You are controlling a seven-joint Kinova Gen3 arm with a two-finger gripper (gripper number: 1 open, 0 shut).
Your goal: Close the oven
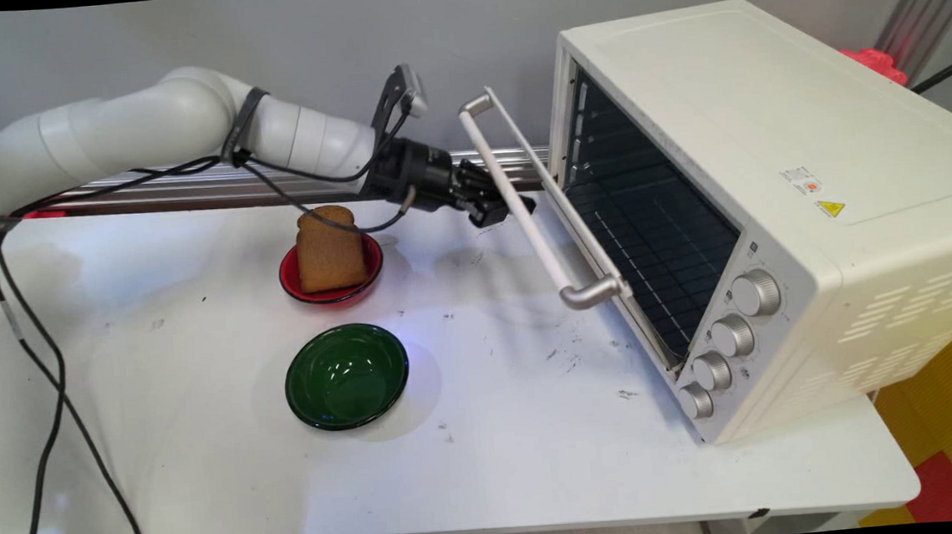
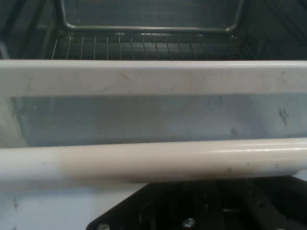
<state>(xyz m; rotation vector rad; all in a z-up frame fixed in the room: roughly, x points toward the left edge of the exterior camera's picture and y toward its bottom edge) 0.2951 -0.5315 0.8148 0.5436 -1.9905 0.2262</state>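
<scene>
The gripper [image 1: 504, 208] is at the handle [image 1: 522, 205] of the oven [image 1: 773, 196] door, which hangs partly open; whether it pinches the bar, I cannot tell. Left on the table [image 1: 204, 453], bread [image 1: 328, 248] stands in a red bowl [image 1: 368, 281], with a green bowl [image 1: 347, 376] nearer.

The oven [image 1: 773, 204] stands on the right of the table [image 1: 498, 458], its door [image 1: 602, 266] part open and tilted toward the left. The door's handle [image 1: 522, 205] runs across the door's outer side — the gripper [image 1: 509, 206] is at it, on its left. Left of the gripper a plate [image 1: 335, 289] carries a slice of bread [image 1: 328, 248], upright. Nearer the front edge — just before the plate — sits a bowl [image 1: 347, 376].

In the hand view the handle [image 2: 153, 160] crosses just above the gripper's linkage, with the rack [image 2: 144, 45] beyond it inside the oven.
</scene>
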